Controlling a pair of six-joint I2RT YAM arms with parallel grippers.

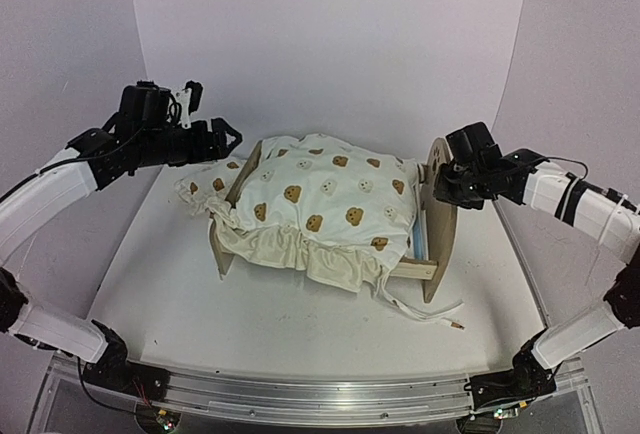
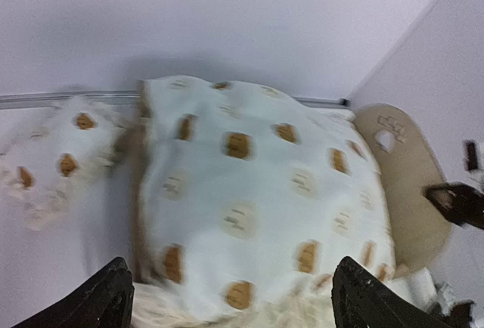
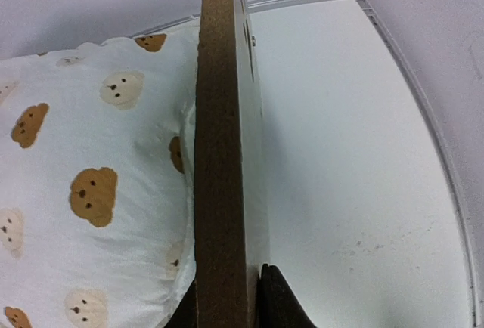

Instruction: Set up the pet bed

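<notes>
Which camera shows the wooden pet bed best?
The top view: the pet bed shows both end boards and a side rail under the cushion. The left wrist view catches both end boards, but blurred; the right wrist view only a board's edge.

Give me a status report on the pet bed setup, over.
Left gripper open, clear of the cushion. Right gripper clamped on the pet bed end board. Pillow beside the bed, on the table.

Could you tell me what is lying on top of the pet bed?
The bear-print cushion covers the pet bed; only a blue strip of its base shows at the right end; the rest is hidden.
</notes>
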